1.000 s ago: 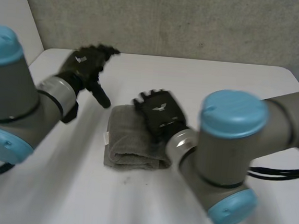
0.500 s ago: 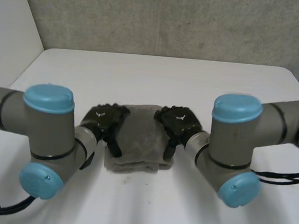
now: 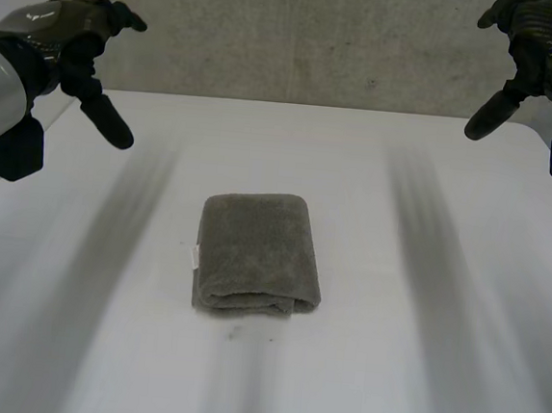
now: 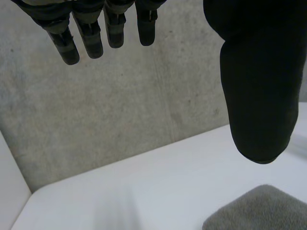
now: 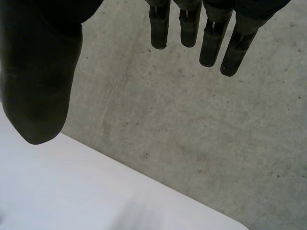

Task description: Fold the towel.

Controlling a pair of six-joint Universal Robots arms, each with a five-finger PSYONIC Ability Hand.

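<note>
A white table (image 3: 416, 373) meets a grey, speckled concrete wall (image 3: 320, 36) behind it.

- You have the towel (image 3: 257, 253) on the middle of the table (image 3: 417, 364).
- The left hand (image 3: 61, 31) hangs over the far left corner, the right hand (image 3: 540, 38) over the far right.

**My count**

I count one grey towel (image 3: 257, 253), and on its edge one small white tag (image 3: 195, 255). There is one white bench (image 3: 408, 353) and one concrete wall (image 3: 300, 40). My black hands are two: one left hand (image 3: 58, 28), one right hand (image 3: 547, 32).
</note>
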